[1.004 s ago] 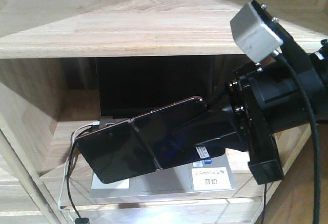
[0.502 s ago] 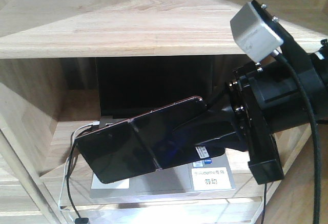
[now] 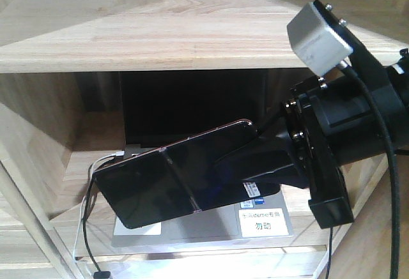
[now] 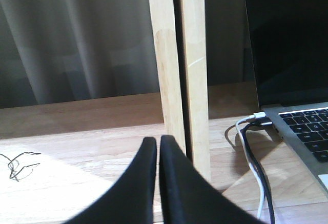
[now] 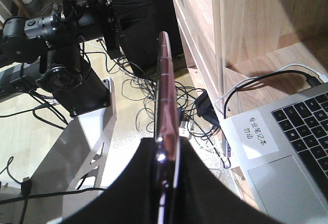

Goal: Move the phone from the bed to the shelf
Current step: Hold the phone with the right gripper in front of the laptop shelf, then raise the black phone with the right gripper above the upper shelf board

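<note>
Pale wooden shelf (image 3: 160, 36); an open grey laptop (image 3: 192, 103) sits on its lower board; cables (image 4: 254, 162) lie beside it.

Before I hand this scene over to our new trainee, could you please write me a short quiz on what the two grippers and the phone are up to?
1. True or false: the phone lies flat on the shelf.
2. What does the left gripper hold? A) the phone B) a book C) nothing
3. Fill in: the open device standing in the shelf compartment is a ____.

Key:
1. False. The right gripper is clamped on the phone and holds it tilted in the air.
2. C. Its jaws are shut on nothing.
3. laptop
</note>
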Controlling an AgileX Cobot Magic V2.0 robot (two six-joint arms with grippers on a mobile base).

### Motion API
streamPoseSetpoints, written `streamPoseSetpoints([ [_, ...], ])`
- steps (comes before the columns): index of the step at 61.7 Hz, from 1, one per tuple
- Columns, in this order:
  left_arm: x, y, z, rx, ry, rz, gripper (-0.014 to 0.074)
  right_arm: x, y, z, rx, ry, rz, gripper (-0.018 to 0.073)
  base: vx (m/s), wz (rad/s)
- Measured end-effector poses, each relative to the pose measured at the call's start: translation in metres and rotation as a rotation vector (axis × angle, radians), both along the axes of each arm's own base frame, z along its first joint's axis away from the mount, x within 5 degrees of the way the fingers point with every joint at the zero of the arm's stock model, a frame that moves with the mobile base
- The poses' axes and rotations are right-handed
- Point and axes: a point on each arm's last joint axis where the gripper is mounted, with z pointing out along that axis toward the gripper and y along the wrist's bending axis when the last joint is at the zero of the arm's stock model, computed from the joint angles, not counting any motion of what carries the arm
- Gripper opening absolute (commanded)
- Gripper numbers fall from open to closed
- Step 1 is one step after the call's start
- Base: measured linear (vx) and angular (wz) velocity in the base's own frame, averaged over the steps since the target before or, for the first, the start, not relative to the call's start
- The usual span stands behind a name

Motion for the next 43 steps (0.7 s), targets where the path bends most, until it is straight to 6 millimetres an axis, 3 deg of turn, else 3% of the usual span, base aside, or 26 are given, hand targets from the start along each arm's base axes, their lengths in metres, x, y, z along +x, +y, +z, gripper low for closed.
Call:
streamPoseSetpoints([
  [14,0.000,0.000,0.000,0.000,0.000,0.000,0.0001,0.000,0.000,0.005,0.007,0.000,-0.009,-0.0002,0.00,0.00],
  [43,0.000,0.000,0.000,0.000,0.000,0.000,0.0001,-0.006,-0.001,0.071,0.113,-0.185,-0.013,-0.0002,0.00,0.00],
])
